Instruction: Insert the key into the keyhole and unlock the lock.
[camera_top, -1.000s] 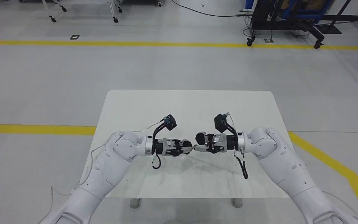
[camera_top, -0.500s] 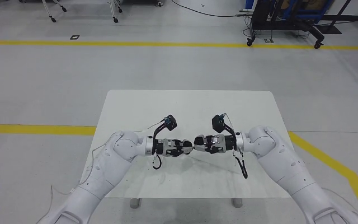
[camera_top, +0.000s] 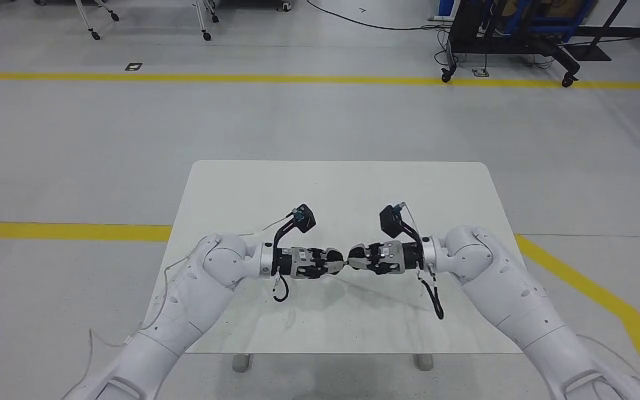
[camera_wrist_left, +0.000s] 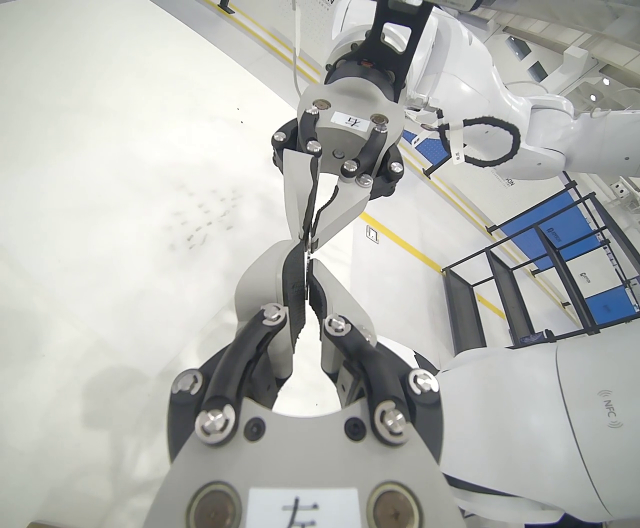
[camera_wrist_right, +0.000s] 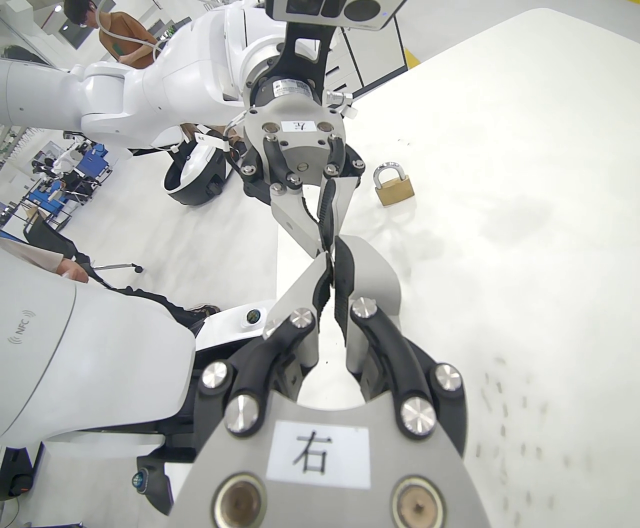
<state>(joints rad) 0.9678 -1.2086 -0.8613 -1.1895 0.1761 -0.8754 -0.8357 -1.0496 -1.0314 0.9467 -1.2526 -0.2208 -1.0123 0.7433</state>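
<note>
Shift: right hand (camera_top: 353, 257) closed, tip-to-tip with left hand (camera_top: 342, 261); both pinched together.

Right tool (camera_wrist_right: 333, 261) tip to tip with left tool (camera_wrist_right: 326, 240), padlock (camera_wrist_right: 394, 185) lying on table (camera_wrist_right: 525, 225)

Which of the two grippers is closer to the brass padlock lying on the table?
The left gripper: the padlock lies on the table beside it, beyond the tips of the right gripper.
</note>
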